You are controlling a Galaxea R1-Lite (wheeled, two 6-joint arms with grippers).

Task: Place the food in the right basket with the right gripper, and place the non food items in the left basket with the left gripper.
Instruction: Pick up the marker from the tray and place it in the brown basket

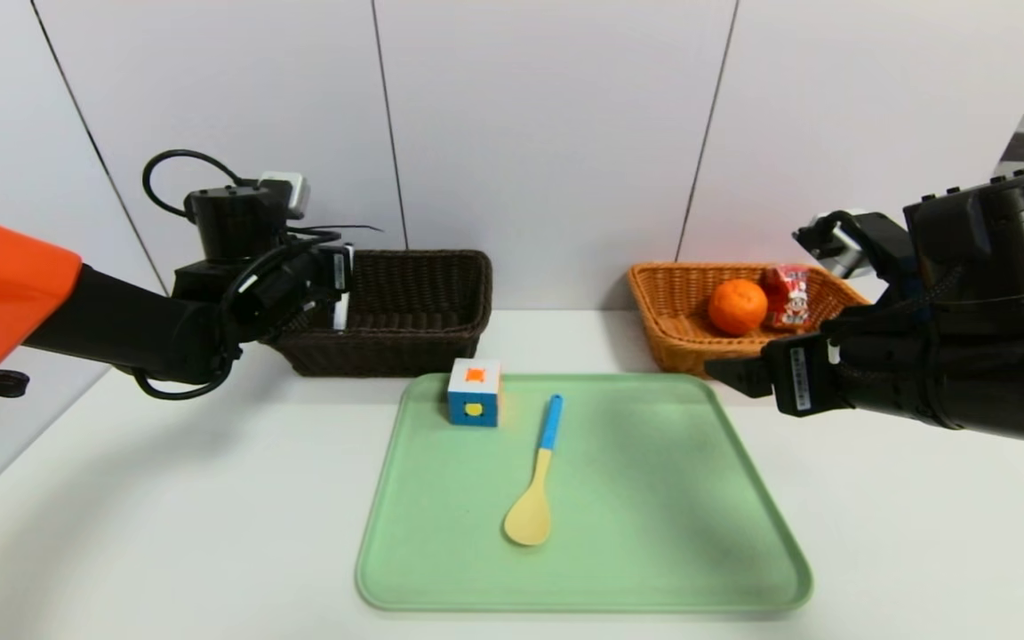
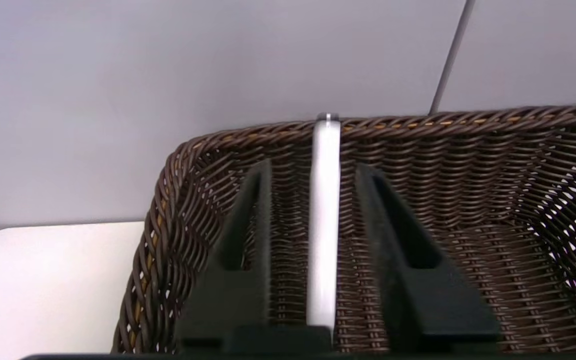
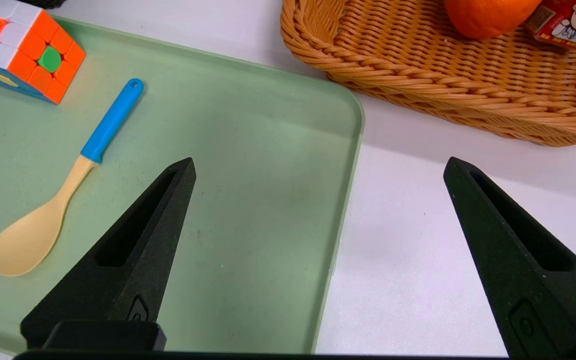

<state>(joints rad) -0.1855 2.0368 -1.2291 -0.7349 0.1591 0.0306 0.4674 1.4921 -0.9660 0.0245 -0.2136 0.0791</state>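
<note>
Left gripper (image 2: 313, 210): over left basket (image 2: 178, 210), fingers parted, gaps beside marker (image 2: 324, 225), releasing | right gripper (image 3: 318, 200): wide, empty, parked | cube (image 1: 475, 392), spoon (image 1: 537, 476): on tray (image 1: 654, 498) between grippers | food: inside right basket (image 1: 672, 302) beyond right gripper.

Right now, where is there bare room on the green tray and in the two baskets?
Green plastic tray: its right half is bare; the multicoloured cube and yellow spoon with blue handle crowd the left-centre. Orange-tan wicker basket: left part free, orange fruit and red drink carton fill the right. Dark brown wicker basket: floor bare beside the white marker.
</note>
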